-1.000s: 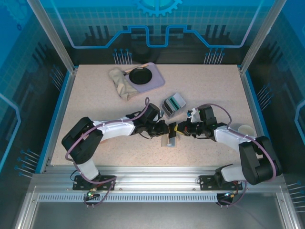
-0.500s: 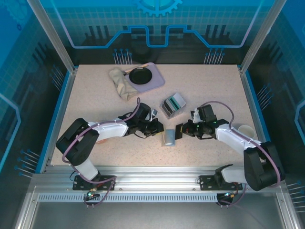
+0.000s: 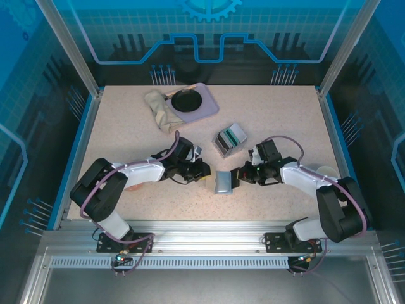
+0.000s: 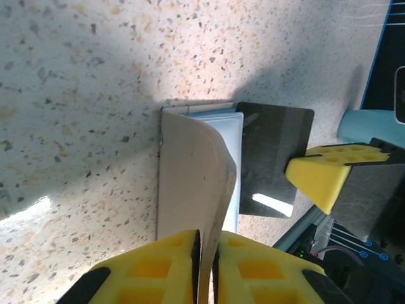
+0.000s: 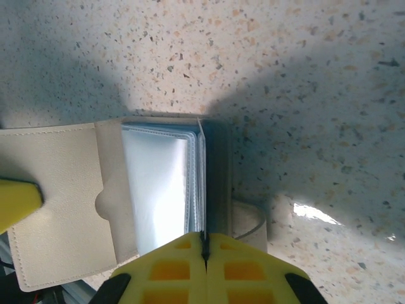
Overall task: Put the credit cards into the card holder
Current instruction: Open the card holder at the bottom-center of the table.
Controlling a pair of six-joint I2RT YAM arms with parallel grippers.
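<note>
The tan card holder [image 3: 223, 182] lies on the table between my two grippers. My left gripper [image 4: 205, 238] is shut on its lifted tan flap [image 4: 190, 171], seen from the left in the top view [image 3: 204, 171]. The holder's clear sleeves [image 5: 158, 190] lie exposed, with the tan pocket panel [image 5: 57, 196] beside them. My right gripper [image 5: 204, 239] is shut on a dark credit card [image 4: 275, 152], held edge-on at the sleeves' right side. From above, the right gripper [image 3: 240, 175] sits at the holder's right edge. More credit cards stand upright in a small grey tray [image 3: 229, 139].
A purple tray holding a black dish [image 3: 190, 100] and a beige cloth [image 3: 159, 109] lie at the back left. A white cup [image 3: 326, 172] stands at the right edge near my right arm. The grey tray stands just behind the holder.
My left gripper has drawn back to the left with the holder's flap, spreading the holder open. The right gripper has stayed at the holder's right edge with the dark card.
</note>
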